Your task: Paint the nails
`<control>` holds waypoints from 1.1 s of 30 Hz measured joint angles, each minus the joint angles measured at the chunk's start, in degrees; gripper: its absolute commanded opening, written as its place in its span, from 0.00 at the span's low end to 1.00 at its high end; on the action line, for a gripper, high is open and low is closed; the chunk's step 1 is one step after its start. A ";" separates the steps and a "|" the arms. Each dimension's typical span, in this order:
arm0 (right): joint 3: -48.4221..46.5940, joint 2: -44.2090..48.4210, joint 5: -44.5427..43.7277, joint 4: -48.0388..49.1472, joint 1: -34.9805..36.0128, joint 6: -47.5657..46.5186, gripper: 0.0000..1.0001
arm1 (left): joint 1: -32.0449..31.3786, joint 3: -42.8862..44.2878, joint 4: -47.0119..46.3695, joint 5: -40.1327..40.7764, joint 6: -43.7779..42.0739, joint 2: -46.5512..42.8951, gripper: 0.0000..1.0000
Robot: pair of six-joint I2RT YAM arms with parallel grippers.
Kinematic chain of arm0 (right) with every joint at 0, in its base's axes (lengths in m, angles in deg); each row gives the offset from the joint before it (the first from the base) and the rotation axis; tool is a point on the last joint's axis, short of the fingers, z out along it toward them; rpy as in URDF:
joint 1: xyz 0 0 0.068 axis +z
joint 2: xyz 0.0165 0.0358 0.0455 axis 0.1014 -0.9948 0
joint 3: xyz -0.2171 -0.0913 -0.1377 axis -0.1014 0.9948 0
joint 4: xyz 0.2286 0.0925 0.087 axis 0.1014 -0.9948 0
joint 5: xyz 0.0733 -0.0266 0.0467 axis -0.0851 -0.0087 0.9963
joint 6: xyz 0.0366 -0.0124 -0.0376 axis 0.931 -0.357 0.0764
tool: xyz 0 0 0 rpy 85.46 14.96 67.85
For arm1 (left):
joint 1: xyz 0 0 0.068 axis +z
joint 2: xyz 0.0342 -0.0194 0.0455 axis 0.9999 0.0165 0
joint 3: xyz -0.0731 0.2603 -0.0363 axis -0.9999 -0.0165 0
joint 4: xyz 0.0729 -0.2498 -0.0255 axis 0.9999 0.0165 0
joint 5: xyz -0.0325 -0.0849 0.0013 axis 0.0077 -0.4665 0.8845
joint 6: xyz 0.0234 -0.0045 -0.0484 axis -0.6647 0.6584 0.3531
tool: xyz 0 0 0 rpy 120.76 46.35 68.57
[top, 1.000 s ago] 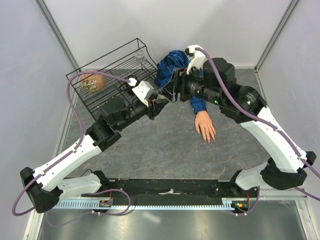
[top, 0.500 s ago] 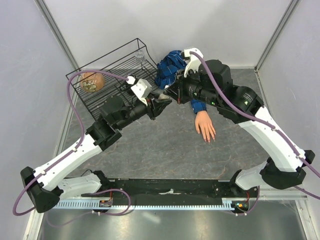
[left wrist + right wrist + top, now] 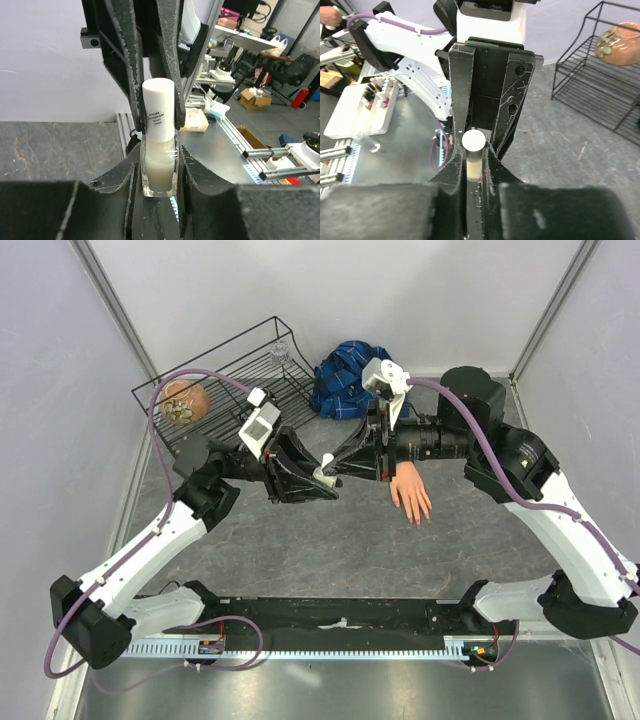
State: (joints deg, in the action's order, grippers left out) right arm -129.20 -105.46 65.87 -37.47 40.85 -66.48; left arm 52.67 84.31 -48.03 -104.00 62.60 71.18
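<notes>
- On the table, right of centre, the nails tip a mannequin hand whose fingers point toward the near edge. They are too small from above to show any colour, so I judge them unpainted.
- Just left of that hand, the bottle is held up between my two grippers, apart from the nails.
- My left gripper is clamped on the glass body, and my right gripper is closed round the white cap.
- Progress is early, by my reading — the cap is on, the brush is not out and no nail has been touched.
- What is left is to twist the cap free, then carry the brush to each of the five nails.
- Far left stands a wire rack, well clear of the work.
</notes>
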 measured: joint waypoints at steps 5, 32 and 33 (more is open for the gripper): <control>1.92 1.42 -0.74 0.26 0.55 3.04 0.95 | -0.04 3.04 12.83 2.86 -8.72 -1.55 0.02; -19.63 -12.02 -43.85 -15.39 4.57 17.44 0.42 | -11.02 13.16 43.01 54.77 -46.01 0.63 0.02; -19.63 -12.22 -44.26 -15.72 4.66 17.27 0.39 | -11.04 13.25 42.97 55.15 -46.01 0.85 0.02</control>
State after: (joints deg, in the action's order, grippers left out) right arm -148.82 -117.67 21.61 -53.18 45.51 -49.21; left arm 41.63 97.55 -5.06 -48.86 16.59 72.03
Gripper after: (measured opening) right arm 0.461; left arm 0.333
